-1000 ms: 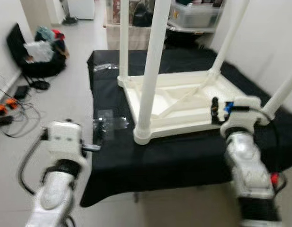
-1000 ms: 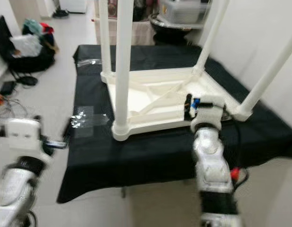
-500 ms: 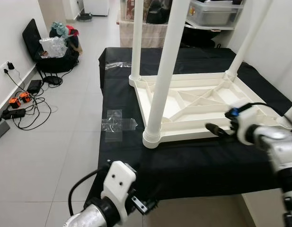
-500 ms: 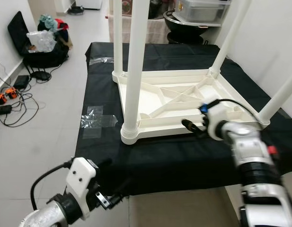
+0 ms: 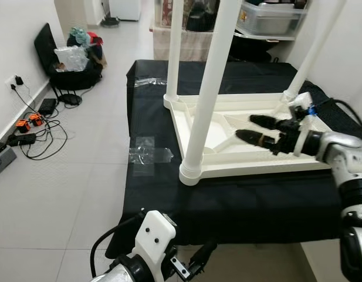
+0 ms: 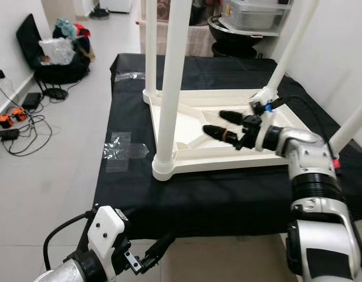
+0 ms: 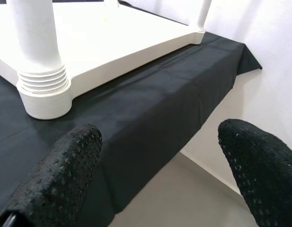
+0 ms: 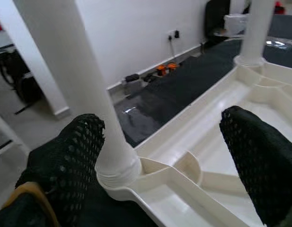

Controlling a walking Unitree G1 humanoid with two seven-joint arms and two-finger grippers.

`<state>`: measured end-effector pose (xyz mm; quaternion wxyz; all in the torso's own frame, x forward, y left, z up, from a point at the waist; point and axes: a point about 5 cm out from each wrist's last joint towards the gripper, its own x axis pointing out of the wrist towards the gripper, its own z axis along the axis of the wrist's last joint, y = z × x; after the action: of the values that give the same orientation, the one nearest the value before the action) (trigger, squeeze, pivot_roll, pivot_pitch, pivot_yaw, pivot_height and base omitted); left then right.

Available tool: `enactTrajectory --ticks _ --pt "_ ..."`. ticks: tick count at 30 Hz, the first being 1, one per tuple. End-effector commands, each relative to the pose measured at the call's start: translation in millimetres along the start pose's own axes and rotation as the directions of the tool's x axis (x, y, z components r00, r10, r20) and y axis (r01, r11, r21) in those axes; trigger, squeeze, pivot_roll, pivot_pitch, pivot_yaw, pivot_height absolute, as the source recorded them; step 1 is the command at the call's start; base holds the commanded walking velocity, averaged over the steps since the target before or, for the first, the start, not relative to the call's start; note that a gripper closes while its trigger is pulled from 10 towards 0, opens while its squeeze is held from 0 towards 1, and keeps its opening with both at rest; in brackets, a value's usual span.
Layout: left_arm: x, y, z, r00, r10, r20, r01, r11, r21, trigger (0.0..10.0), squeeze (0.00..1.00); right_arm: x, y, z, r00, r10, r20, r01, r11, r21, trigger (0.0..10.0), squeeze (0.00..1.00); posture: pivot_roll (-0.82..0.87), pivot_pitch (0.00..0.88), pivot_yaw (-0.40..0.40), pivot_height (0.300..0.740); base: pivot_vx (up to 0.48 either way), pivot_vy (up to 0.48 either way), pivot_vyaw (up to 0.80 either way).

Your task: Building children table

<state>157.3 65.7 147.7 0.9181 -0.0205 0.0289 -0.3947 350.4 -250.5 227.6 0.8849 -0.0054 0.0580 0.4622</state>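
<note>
Left eye view shows a white plastic children's table (image 5: 227, 141) lying upside down on a work surface draped in a black cloth (image 5: 239, 200), its underside ribs facing up and its round legs standing upward. The nearest leg (image 5: 209, 94) rises from a ribbed socket at the corner closest to the robot; another leg (image 5: 175, 47) stands at the far left corner, and a third (image 5: 313, 53) at the far right corner.

The right gripper (image 5: 256, 130) reaches in from the right, above the ribbed underside of the table, its two black fingers spread apart and holding nothing. In the right wrist view those fingers (image 8: 65, 165) frame the near leg and its socket, with the tabletop's ribs below them.

The left gripper (image 6: 160, 245) hangs low, in front of the near edge of the cloth and above the level of the table surface. In the left wrist view its fingers (image 7: 60, 175) are wide apart and empty, pointing toward the cloth edge and the near leg's socket.

Strips of clear tape are stuck flat on the cloth to the left of the table. On the tiled floor farther left sit cables (image 5: 28, 132) and a dark bag (image 5: 72, 61) against the wall.
</note>
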Motion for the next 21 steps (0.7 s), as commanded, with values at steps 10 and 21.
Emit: enactTrajectory --ticks 10,21 --pt "-0.7 -3.9 -5 1.000 -0.009 -0.007 0.009 1.000 0.009 10.0 0.00 7.2 6.2 14 0.983 0.174 0.057 -0.175 0.985 0.003 10.0 0.00 0.10 0.058 -0.079 0.740 0.000 0.000 0.00" --pt "8.2 7.2 11 0.992 0.082 0.097 -0.087 0.995 0.047 10.0 0.00 38.4 19.2 18 0.949 0.294 0.110 -0.295 0.955 -0.007 10.0 0.00 0.10 0.063 -0.084 0.740 0.000 0.000 0.00"
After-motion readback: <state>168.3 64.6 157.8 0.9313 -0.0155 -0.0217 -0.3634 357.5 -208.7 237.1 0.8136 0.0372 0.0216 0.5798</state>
